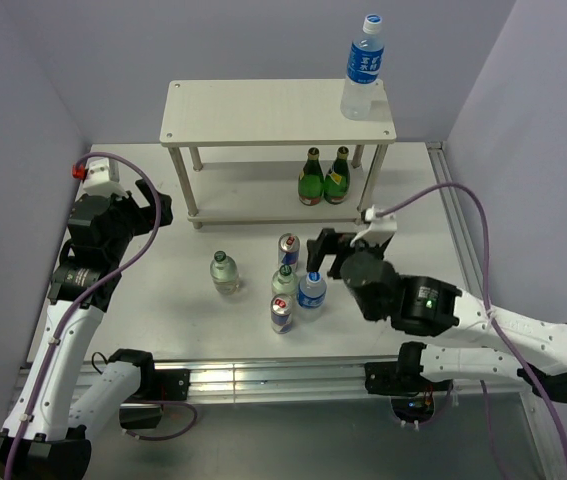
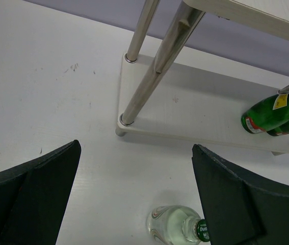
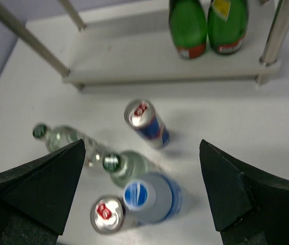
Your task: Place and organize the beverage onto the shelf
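The shelf (image 1: 263,112) stands at the back of the table. One blue-labelled bottle (image 1: 363,68) stands on the right of its top board. On the table in front stand a second blue-capped bottle (image 1: 311,291), two slim cans (image 1: 288,248) (image 1: 281,313) and two green-capped clear bottles (image 1: 225,272) (image 1: 284,282). My right gripper (image 1: 328,250) is open and empty above the cluster; its wrist view shows the blue-capped bottle (image 3: 152,196) between the fingers. My left gripper (image 1: 153,210) is open and empty by the shelf's left legs, with a green-capped bottle (image 2: 177,227) below it.
Two dark green glass bottles (image 1: 324,177) stand on the right of the shelf's lower board; they also show in the right wrist view (image 3: 208,23). A silver shelf leg (image 2: 149,76) is close ahead of the left gripper. Grey walls close in the back and sides.
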`<state>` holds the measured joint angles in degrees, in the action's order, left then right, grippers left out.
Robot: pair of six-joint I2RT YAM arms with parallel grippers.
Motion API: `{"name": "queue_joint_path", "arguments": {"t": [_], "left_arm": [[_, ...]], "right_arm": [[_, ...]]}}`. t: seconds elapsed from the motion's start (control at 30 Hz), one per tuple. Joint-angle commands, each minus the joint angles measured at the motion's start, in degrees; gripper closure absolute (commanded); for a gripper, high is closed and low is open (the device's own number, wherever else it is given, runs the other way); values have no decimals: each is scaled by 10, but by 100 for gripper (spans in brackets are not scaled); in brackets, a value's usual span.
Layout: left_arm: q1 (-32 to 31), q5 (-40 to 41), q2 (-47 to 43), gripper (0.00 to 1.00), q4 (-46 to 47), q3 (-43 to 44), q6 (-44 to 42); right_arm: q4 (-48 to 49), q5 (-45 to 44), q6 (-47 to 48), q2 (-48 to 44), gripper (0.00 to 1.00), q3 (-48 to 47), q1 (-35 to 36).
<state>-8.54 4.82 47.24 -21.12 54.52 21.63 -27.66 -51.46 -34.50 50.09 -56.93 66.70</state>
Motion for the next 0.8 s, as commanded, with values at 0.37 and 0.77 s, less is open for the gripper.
{"name": "queue_joint_path", "arguments": {"t": [0.37,0.77], "left_arm": [[3,5,-2,3,6,-3,-13],[3,4,0,3,6,-1,-14]], "right_arm": [[-125,-53,-332,20,0,139,138],[-28,-51,-313,86,0,177,136]]}}
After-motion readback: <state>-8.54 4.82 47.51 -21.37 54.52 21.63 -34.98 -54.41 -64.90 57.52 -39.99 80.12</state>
